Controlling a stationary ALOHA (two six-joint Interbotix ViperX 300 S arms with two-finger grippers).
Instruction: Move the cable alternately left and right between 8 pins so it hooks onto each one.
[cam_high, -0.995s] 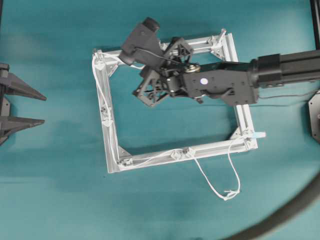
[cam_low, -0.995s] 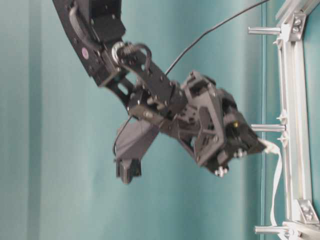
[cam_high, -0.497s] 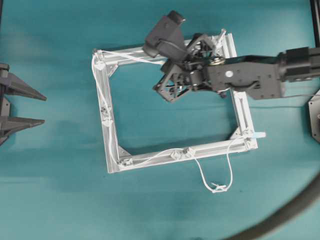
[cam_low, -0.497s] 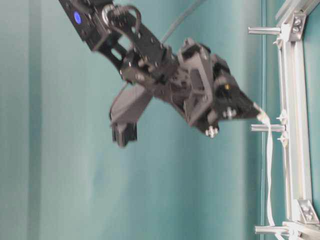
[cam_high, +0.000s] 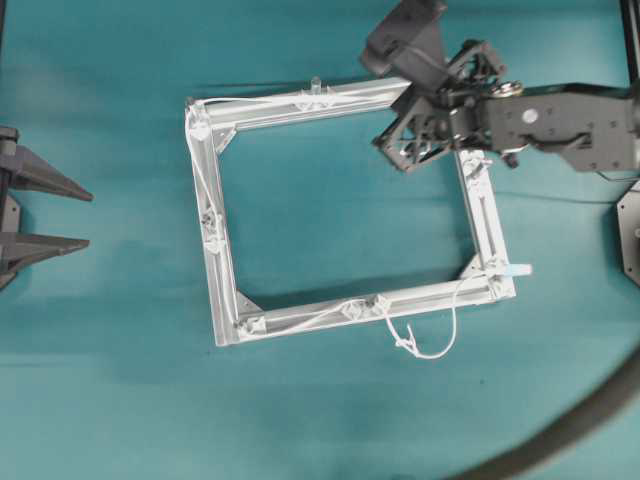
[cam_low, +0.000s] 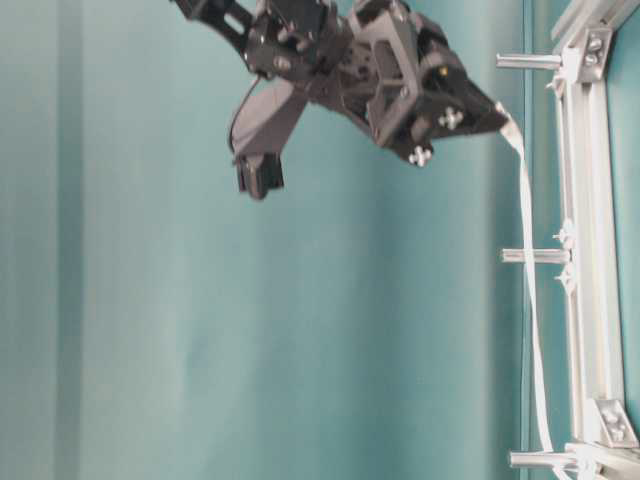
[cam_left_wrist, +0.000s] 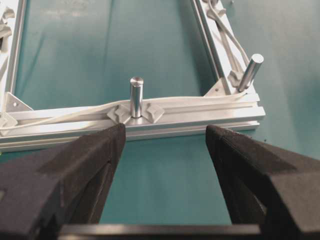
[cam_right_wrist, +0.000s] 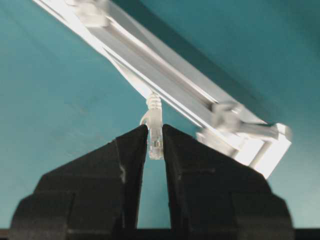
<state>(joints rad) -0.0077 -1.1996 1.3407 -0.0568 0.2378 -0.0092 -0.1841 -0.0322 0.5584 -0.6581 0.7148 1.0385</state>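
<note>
Right fingers (cam_right_wrist: 155, 145) pinch cable (cam_right_wrist: 155, 131) plug beside frame (cam_high: 225, 260); left fingers (cam_left_wrist: 165, 150) spread wide, empty, facing pin (cam_left_wrist: 136, 97).

The right gripper (cam_right_wrist: 155, 145) fills the lower part of the view, its two dark fingers (cam_right_wrist: 132, 150) closed on the clear plug (cam_right_wrist: 155, 142) at the end of the white cable (cam_right_wrist: 153, 107). The plug stands upright between the fingertips, and the cable rises from it toward the silver frame (cam_right_wrist: 165, 65). That frame runs slantwise from the upper left to a blurred corner at the right, above the teal table (cam_right_wrist: 55, 100).
</note>
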